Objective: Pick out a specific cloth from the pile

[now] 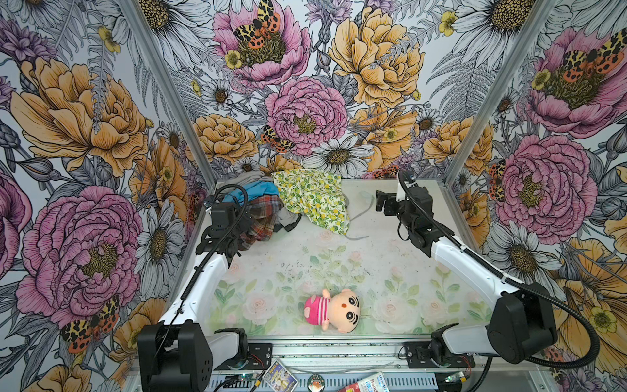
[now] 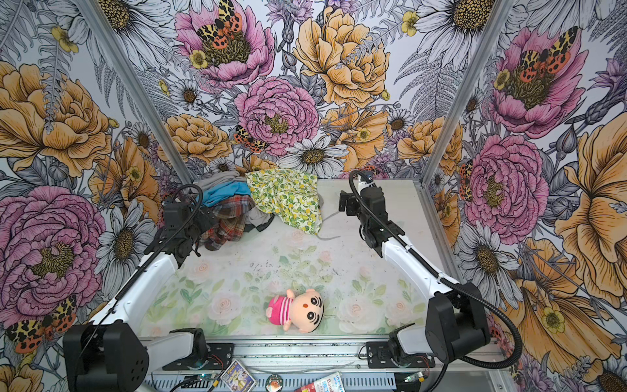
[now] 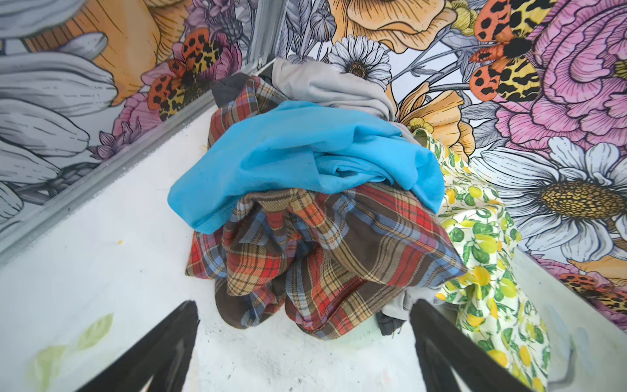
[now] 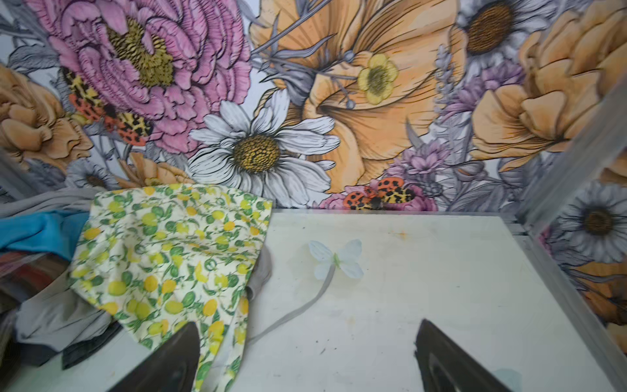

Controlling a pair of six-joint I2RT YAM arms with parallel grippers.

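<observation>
The pile (image 1: 271,203) of mixed fabrics sits in the back left corner of the table in both top views. The plaid cloth (image 3: 322,258) in red-orange, brown and blue checks bulges out at the pile's front, partly under a turquoise cloth (image 3: 298,159). A lemon-print cloth (image 1: 312,200) drapes over the pile's right side. My left gripper (image 3: 303,305) is open just in front of the plaid cloth (image 1: 264,217), its fingers apart on either side of the lowest fold and holding nothing. My right gripper (image 4: 308,324) is open and empty above the table right of the lemon-print cloth (image 4: 169,258).
A plush doll (image 1: 334,310) in a pink striped shirt lies near the table's front edge. A grey cord (image 4: 291,315) trails from under the lemon-print cloth. Floral walls and metal frame posts (image 1: 169,91) enclose the table. Small cards and packets (image 1: 281,376) lie on the front rail.
</observation>
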